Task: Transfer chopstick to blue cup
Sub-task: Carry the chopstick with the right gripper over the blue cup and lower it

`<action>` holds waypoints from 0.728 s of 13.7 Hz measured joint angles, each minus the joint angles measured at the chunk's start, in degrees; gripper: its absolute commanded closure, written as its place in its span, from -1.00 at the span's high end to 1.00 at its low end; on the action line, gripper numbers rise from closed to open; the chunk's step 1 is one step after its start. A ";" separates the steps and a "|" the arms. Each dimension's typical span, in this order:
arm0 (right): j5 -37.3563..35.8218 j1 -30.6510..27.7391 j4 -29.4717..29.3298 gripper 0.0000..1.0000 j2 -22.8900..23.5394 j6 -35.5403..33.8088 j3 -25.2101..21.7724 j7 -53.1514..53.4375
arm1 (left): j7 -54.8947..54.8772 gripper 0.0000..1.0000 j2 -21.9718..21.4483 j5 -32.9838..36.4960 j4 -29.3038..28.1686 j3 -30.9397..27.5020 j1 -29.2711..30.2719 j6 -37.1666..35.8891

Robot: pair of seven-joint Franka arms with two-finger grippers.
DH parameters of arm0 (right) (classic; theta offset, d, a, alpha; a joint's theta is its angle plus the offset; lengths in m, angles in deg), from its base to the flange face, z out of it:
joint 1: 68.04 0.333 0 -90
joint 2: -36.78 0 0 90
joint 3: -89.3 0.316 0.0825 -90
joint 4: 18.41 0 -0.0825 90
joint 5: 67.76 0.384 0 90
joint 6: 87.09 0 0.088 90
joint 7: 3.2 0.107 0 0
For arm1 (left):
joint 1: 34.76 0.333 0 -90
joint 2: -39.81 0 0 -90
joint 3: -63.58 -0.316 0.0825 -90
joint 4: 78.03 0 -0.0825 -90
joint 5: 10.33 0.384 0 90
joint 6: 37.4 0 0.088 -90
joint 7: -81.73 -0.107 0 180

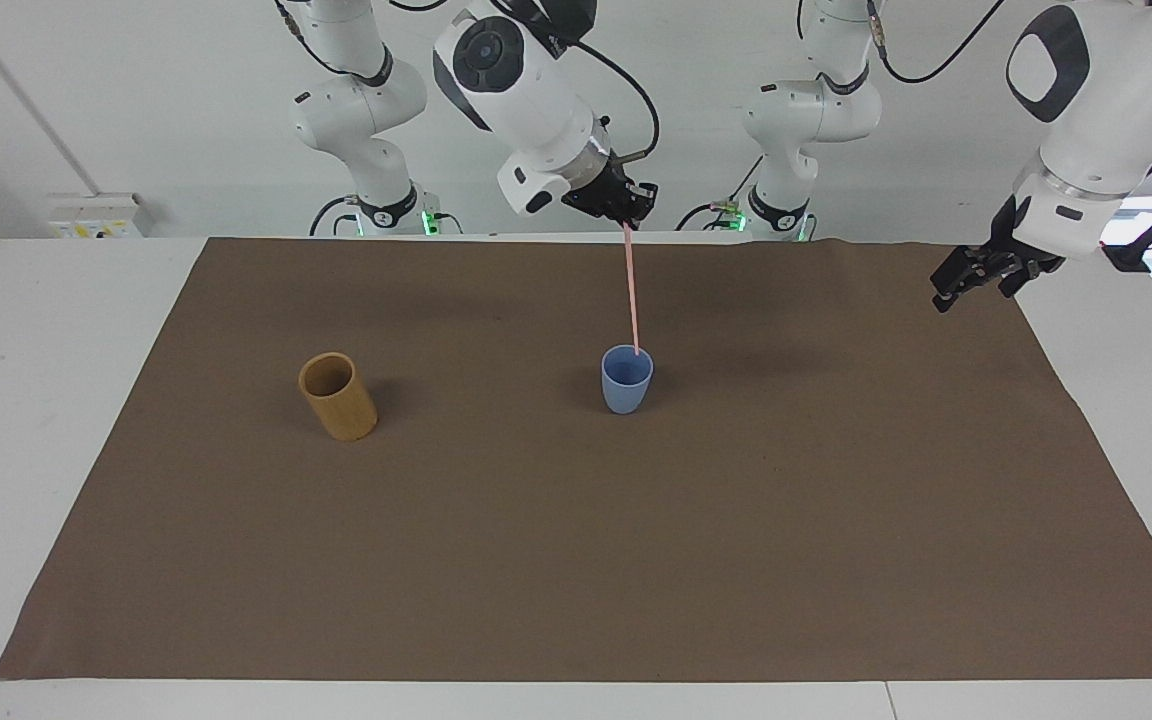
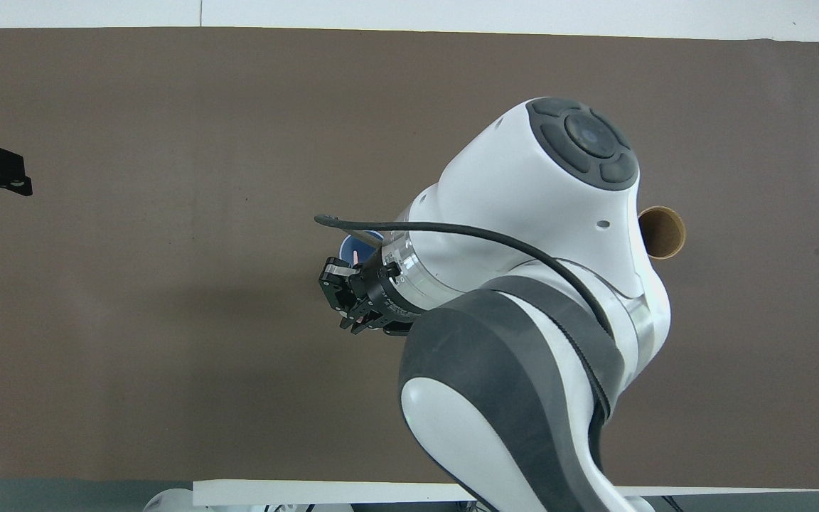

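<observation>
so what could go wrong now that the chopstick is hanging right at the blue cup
1. The chopstick hangs from the right gripper with its tip just at the rim of the blue cup on the side nearer the robots; it could catch the rim or slip down outside.
2. The stick is long and the cup small, so once released it may lean on the rim and tip the cup.

The left gripper waits open at its end of the table.
</observation>
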 measured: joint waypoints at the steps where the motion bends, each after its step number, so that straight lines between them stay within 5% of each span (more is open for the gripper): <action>1: 0.26 0.05 1.02 -1.00 -0.44 0.62 -0.01 0.40 | 0.00 1.00 0.00 0.00 0.00 0.00 0.00 0.00; 5: 0.29 0.13 4.13 -1.00 -1.75 2.04 -0.29 0.47 | 0.00 1.00 0.00 0.00 0.00 0.00 0.00 0.00; 7: 0.29 -0.07 5.07 -0.81 -1.46 3.26 -0.47 0.46 | 0.00 1.00 0.00 0.00 0.00 0.00 0.00 0.00; 8: 0.29 -0.13 5.51 -0.55 -1.35 3.73 -0.55 0.43 | 0.00 1.00 0.00 0.00 0.00 0.00 0.00 0.00; 10: 0.29 -0.13 6.29 0.99 -1.32 4.77 -0.63 0.40 | 0.00 1.00 0.00 0.00 0.00 0.00 0.00 0.00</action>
